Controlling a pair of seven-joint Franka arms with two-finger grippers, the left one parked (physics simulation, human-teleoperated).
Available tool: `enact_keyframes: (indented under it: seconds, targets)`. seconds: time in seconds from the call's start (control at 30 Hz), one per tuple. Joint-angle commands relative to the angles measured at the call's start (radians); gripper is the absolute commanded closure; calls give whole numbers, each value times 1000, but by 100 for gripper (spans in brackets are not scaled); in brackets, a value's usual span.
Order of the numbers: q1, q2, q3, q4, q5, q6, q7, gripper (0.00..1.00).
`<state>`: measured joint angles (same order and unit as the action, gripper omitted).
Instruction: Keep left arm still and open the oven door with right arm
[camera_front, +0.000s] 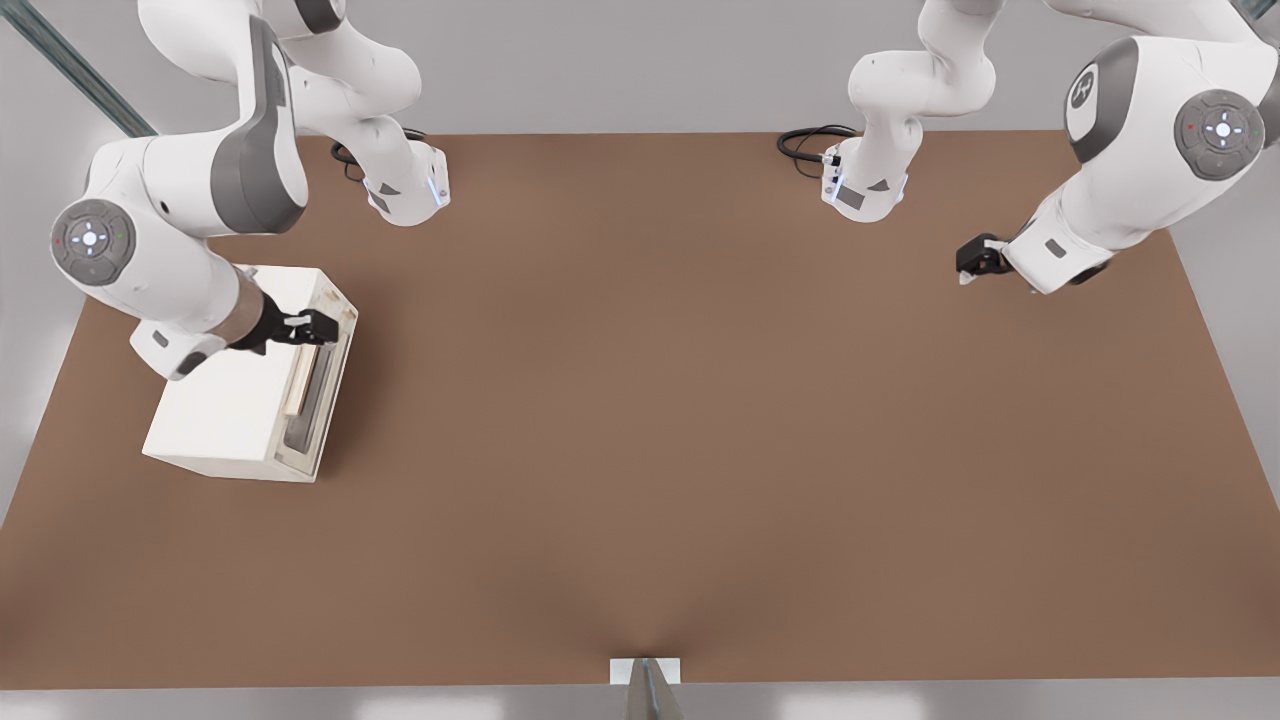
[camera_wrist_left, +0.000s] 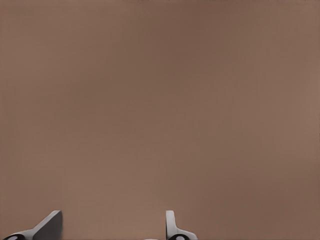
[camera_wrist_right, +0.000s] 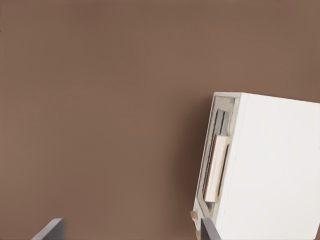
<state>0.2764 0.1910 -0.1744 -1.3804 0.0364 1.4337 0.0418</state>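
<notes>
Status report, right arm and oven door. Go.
Right arm's tool open, above oven's front top edge, near one end of tan handle. Oven door shut, handle not gripped. Nothing blocking on table ahead of door.

Right arm's tool (camera_front: 318, 325) high, fingers apart

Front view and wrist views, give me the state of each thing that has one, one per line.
oven door: shut, flush in its cream frame.
handle: free, nothing gripping it.
oven: upright on the table, at the front view's left.
right arm: reaching over the oven's top.
gripper: above the oven's front top edge, near the far end of the door, open.
</notes>
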Motion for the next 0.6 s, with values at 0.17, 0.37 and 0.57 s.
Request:
enact_keyframes:
  seconds: [0.17,0.37,0.57]
  targets:
    - [55,228,4,-29,-87,74,90,79]
    - [190,481,-37,122,-443,-26,501,79]
    - [144,498,-79,178,-570,-208,359,79]
